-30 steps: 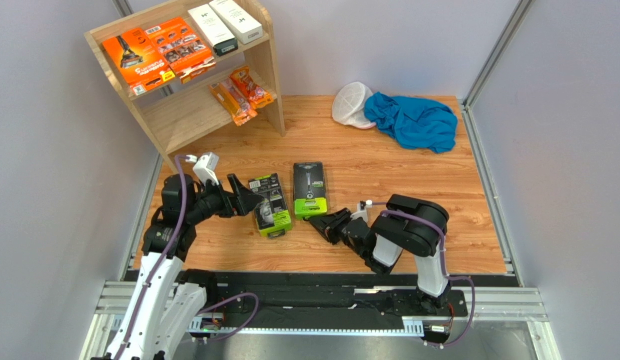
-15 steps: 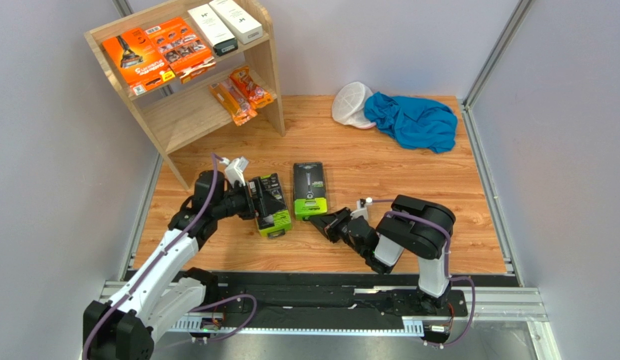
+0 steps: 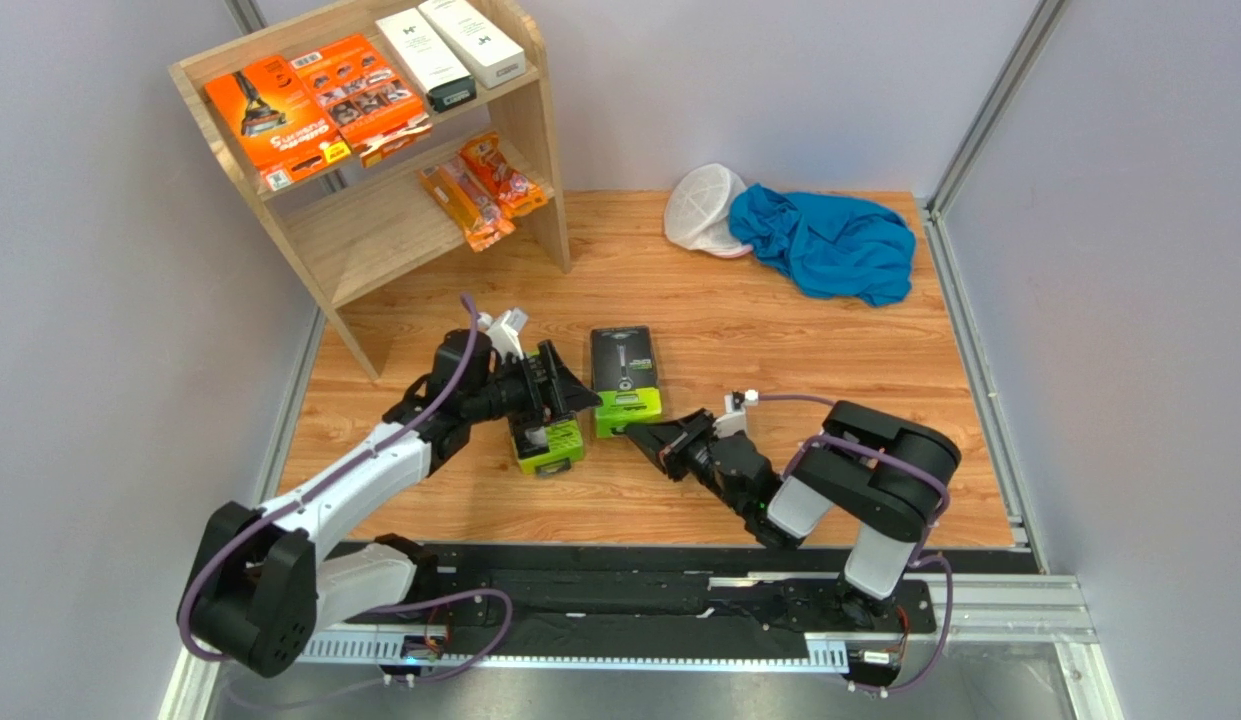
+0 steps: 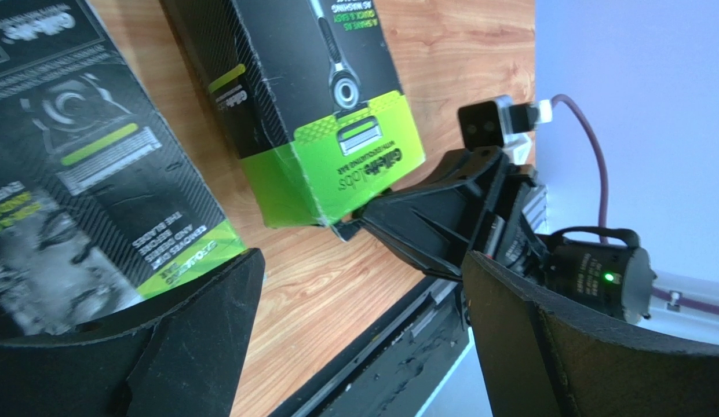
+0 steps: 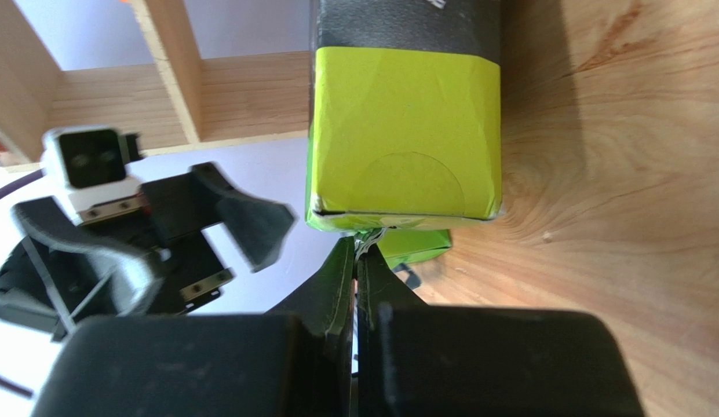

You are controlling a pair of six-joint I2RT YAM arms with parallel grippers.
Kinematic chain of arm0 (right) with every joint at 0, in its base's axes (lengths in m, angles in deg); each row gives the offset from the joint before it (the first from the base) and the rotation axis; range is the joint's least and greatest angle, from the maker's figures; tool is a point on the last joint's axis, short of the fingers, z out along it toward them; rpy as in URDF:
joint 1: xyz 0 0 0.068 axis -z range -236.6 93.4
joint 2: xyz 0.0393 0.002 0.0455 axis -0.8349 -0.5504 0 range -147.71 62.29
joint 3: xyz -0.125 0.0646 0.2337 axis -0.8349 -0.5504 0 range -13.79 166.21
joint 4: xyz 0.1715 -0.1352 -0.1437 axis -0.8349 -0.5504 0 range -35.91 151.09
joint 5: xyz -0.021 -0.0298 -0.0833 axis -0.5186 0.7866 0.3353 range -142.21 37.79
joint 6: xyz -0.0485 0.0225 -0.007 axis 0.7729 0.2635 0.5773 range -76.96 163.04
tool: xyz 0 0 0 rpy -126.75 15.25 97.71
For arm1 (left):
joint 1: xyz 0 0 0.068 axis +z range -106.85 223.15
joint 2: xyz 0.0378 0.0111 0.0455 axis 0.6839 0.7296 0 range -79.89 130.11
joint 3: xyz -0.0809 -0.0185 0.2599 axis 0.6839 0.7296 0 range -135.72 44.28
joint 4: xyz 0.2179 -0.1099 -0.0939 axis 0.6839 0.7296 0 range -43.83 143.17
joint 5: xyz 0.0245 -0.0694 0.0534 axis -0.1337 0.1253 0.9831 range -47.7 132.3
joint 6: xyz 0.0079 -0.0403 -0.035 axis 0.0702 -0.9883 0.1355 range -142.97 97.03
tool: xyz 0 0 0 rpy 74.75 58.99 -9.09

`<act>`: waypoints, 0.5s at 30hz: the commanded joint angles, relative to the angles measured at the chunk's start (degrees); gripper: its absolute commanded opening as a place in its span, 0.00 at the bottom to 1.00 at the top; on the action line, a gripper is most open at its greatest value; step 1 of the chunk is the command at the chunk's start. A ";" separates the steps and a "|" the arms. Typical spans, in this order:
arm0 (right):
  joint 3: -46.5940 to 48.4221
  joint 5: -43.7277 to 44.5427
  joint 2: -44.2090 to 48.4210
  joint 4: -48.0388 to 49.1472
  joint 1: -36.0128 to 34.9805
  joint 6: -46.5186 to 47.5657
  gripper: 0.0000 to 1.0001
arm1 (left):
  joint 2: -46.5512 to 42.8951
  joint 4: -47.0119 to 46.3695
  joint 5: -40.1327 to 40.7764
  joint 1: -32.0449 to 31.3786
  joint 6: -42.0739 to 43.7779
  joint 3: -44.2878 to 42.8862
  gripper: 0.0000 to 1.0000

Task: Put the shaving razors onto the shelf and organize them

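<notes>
6 razor packs (image 3: 273, 113) sat on the shelf (image 3: 544, 135); 2 black-and-green packs (image 3: 622, 375) lay on the table (image 3: 822, 375), the left tool (image 3: 556, 393) open over one, the right tool (image 3: 652, 440) closed at the other's near end.

Shelf (image 3: 356, 233) lower tier L half free; R end effector (image 3: 635, 437) blocks right green pack (image 3: 622, 375) end.
</notes>
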 commanded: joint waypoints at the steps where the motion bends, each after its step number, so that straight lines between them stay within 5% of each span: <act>1: -2.15 3.02 5.83 12.75 0.19 2.77 0.00 | 4.20 -7.71 0.54 -2.29 -7.17 -1.13 0.94; 7: -4.70 2.42 15.48 8.10 2.29 3.56 0.00 | 7.81 -12.46 -1.03 -2.73 -15.00 -0.08 0.96; 15: -1.37 1.18 34.66 -20.01 2.74 8.47 0.00 | 16.68 -17.98 -8.76 -3.08 -18.42 -3.59 0.97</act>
